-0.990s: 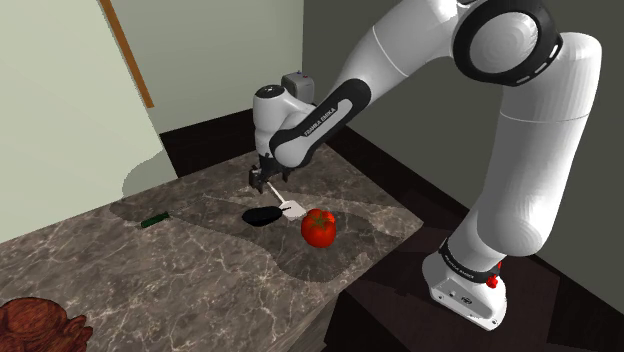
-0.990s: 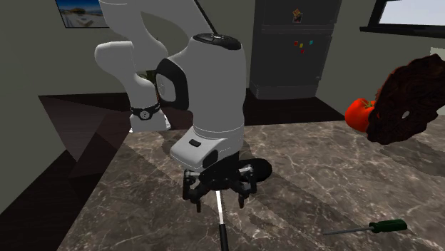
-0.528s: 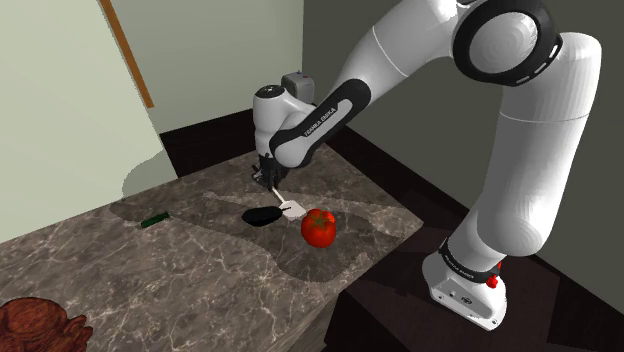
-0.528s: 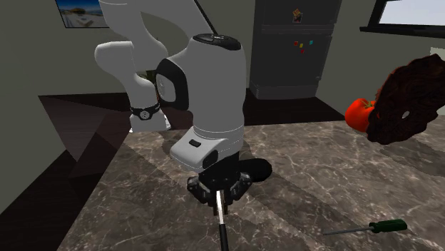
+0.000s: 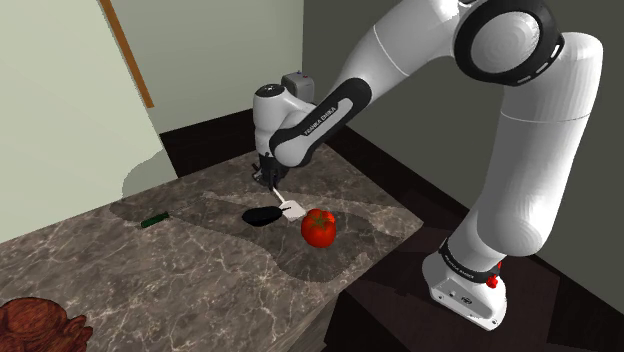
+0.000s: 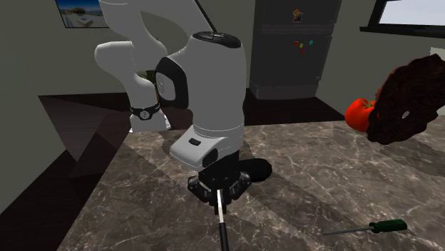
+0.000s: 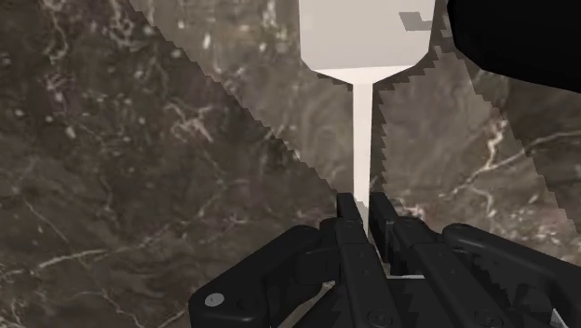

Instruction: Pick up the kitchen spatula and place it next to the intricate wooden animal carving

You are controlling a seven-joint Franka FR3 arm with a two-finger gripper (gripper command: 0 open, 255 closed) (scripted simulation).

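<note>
The fingers pinch the spatula shaft between them.

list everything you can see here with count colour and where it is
spatula: 1, white blade and shaft, on the counter
tomato: 1, red, on the counter by the spatula's blade
screwdriver: 1, green handle, lying on the counter
carving: 1, dark reddish brown, on the counter at the shoulder view's lower left
counter: 1, dark brown marble
fridge: 1, dark grey with small magnets, beyond the counter
framed picture: 1, blue, on the wall
arm: 1, white with dark joints
gripper: 1, black, shut on the spatula's shaft
</note>
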